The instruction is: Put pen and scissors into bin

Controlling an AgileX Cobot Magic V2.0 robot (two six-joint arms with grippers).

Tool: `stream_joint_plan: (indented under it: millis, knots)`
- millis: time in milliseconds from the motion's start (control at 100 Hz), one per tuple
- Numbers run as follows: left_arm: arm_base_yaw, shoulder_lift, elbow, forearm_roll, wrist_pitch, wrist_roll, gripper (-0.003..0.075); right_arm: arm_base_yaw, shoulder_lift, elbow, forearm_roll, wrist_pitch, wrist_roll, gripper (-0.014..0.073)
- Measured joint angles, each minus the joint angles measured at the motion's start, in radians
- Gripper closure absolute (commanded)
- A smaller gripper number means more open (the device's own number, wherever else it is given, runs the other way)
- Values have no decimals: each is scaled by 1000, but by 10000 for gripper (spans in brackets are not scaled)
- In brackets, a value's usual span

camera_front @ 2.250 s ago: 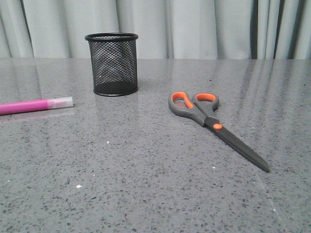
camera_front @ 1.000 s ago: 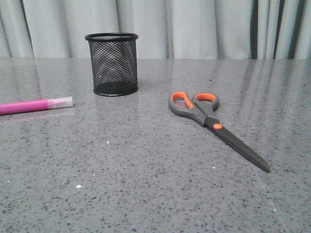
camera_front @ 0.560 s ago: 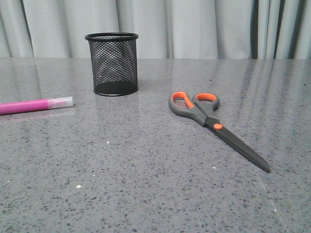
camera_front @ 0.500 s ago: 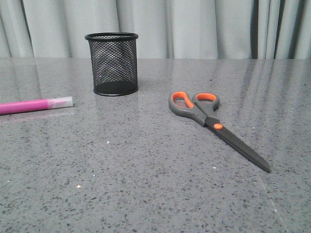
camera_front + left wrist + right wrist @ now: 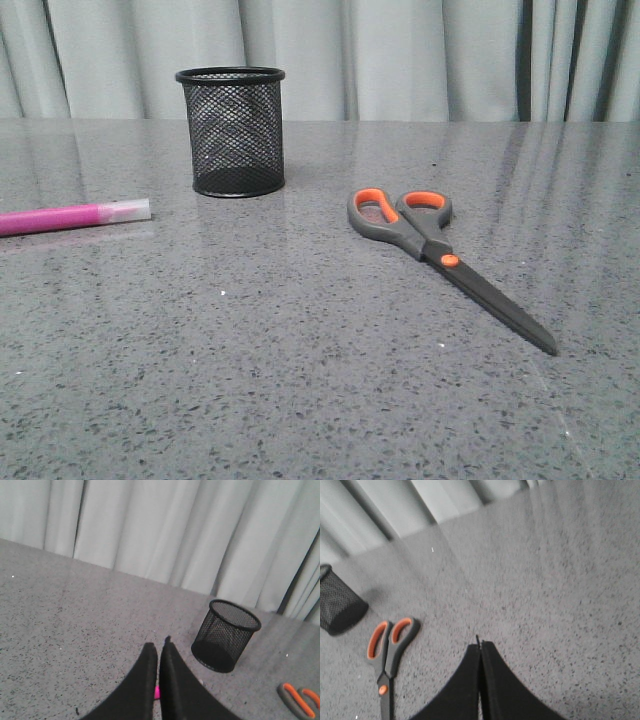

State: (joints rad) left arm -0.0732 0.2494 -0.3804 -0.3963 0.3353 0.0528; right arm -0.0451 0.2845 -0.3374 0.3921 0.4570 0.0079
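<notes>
Front view shows a slim pink pen with translucent cap lying flat at nine o'clock on the speckled grey stone table; the black wire-mesh cylindrical bin stands upright at eleven o'clock; dark grey scissors with orange-lined loops lie at three o'clock, blades together; wrist views show the left gripper and right gripper pressed closed, empty.

Soft, even light; the glossy table mirrors pale curtains; right wrist view slightly blurred.
</notes>
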Motion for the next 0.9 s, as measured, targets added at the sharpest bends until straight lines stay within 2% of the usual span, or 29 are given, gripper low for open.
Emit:
stream_joint_plan:
  millis: [250, 520, 620, 680, 810, 900]
  knots:
    - [0, 265, -234, 47, 230, 2, 741, 0, 298, -248, -10, 194, -82, 660]
    - [0, 376, -283, 51, 281, 18, 741, 0, 443, -381, -13, 290, -135, 649]
    - [0, 378, -283, 49, 285, 42, 736, 0, 471, -400, -6, 304, -159, 552]
    - [0, 378, -283, 49, 286, 56, 710, 0, 489, -415, 6, 314, -178, 444]
    - [0, 378, -283, 38, 288, 82, 554, 0, 522, -439, 42, 329, -200, 203]
    - [0, 378, -283, 34, 288, 84, 453, 0, 542, -452, 55, 336, -209, 181]
